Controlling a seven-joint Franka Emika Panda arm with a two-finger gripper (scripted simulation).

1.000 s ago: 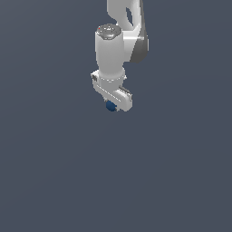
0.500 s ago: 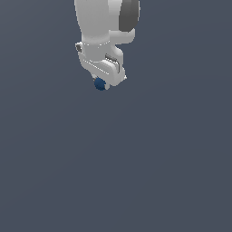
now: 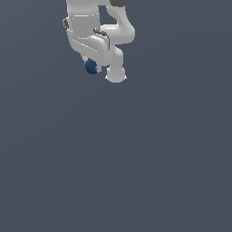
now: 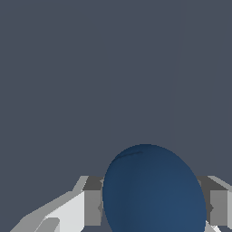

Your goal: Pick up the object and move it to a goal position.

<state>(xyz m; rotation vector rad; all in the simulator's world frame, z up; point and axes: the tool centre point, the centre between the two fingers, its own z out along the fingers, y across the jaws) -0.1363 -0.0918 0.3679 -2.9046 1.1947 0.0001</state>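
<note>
The small dark blue ball (image 3: 92,67) sits between the fingers of my white gripper (image 3: 93,68) near the top of the exterior view, high above the grey ground. Only a little of the ball is hidden by the hand there. In the wrist view the ball (image 4: 154,190) fills the space between the two grey fingertips (image 4: 93,206), which press on it from both sides. The gripper is shut on the ball.
The plain dark grey ground (image 3: 136,158) fills the rest of both views. The arm's white links (image 3: 115,36) hang beside the hand in the exterior view. No other object or goal mark shows.
The arm has carried the ball upward and toward the exterior view's left, and the hand has tilted. The ball stays in the grip.
</note>
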